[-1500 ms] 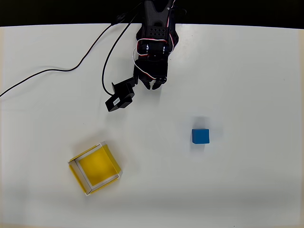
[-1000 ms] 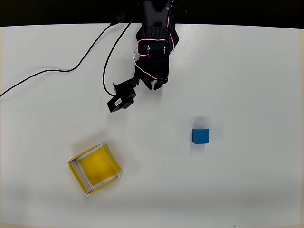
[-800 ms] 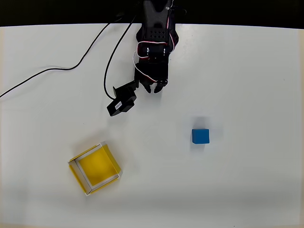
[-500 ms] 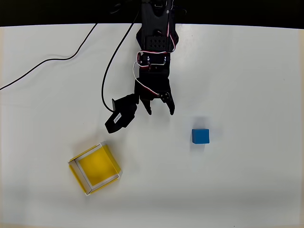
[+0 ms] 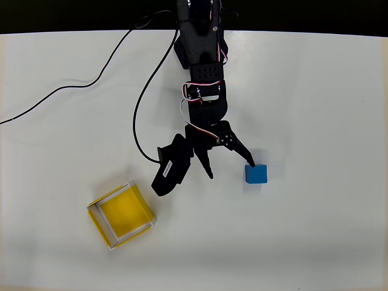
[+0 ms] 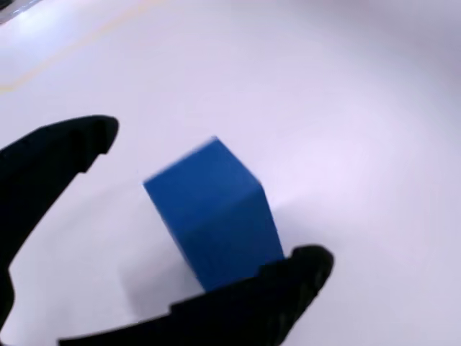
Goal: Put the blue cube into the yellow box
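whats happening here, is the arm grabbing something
A black robot arm's gripper is open beside a small bright-blue cube on the white table. In the overhead view one of its fingers reaches the cube's upper left corner; in the wrist view the cube sits between the two fingers, not yet clamped. The open-topped yellow box with pale rims stands apart, lower left in the overhead view, with nothing in it.
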Robot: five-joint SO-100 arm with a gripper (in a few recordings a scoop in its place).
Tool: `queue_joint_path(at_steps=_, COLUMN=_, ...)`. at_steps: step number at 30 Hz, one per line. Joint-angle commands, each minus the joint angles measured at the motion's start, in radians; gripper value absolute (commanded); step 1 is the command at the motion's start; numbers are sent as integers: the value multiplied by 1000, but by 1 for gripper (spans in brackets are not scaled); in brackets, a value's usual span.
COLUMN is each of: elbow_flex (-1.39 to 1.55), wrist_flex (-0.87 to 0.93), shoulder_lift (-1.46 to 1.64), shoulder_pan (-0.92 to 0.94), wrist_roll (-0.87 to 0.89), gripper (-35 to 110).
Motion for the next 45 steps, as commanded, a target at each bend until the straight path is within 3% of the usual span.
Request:
queue_joint_path(at_steps=1, elbow_flex=-12, wrist_flex=-176, shoulder_lift=-14, shoulder_pan=-69, wrist_roll=-12, gripper=52)
queue_joint_path(at_steps=13, elbow_flex=-14, wrist_flex=-437, shoulder_lift=-281, shoulder_pan=-153, wrist_roll=6, gripper=53)
queue_joint_path(at_steps=45, elbow_flex=-273, wrist_flex=-526, shoulder_lift=-752, shoulder_pan=-153, wrist_roll=46, gripper=52)
